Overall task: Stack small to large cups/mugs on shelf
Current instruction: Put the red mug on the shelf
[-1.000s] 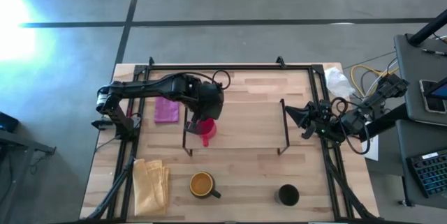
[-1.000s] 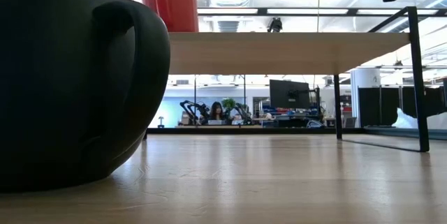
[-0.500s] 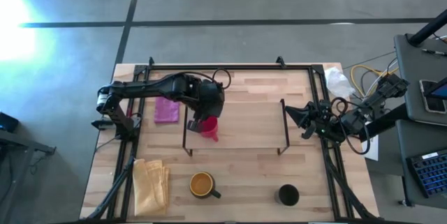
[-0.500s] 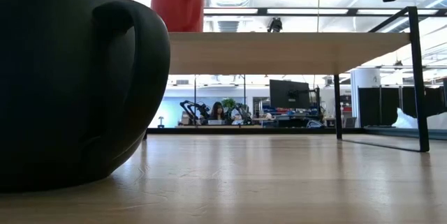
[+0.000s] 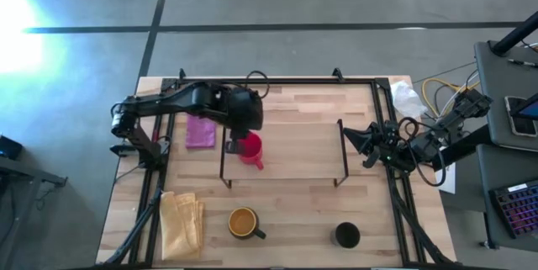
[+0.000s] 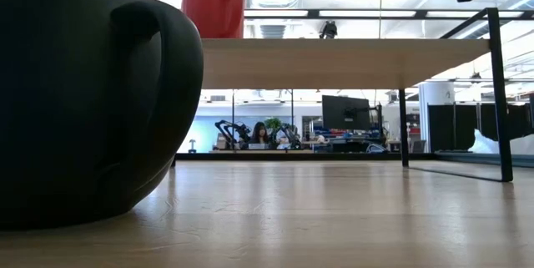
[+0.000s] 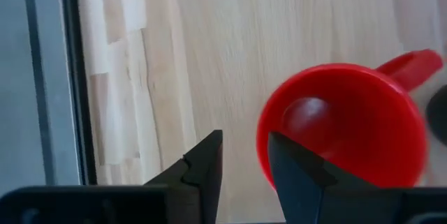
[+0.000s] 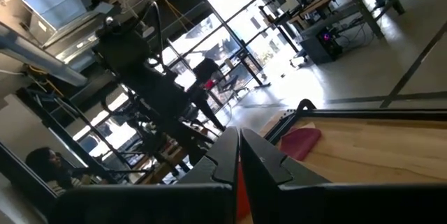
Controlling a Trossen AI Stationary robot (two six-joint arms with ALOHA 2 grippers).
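Red-pink cup [image 5: 251, 149] upright on shelf [image 5: 294, 148], just beside the parted, empty left claw [image 7: 241, 155].

Heads up: in the high view you've got strong glare blowing out the floor [image 5: 17, 26] at 9–10 o'clock; the table [image 5: 294, 203] is evenly lit with soft shadows. In the low view the black cup [image 6: 83, 93] at 9 o'clock is too close, a soft dark mass, and the bright room behind backlights it. Left wrist view: the red cup [image 7: 346, 130] is blurred at its 3 o'clock edge. Right wrist view: bright windows, dark silhouettes.
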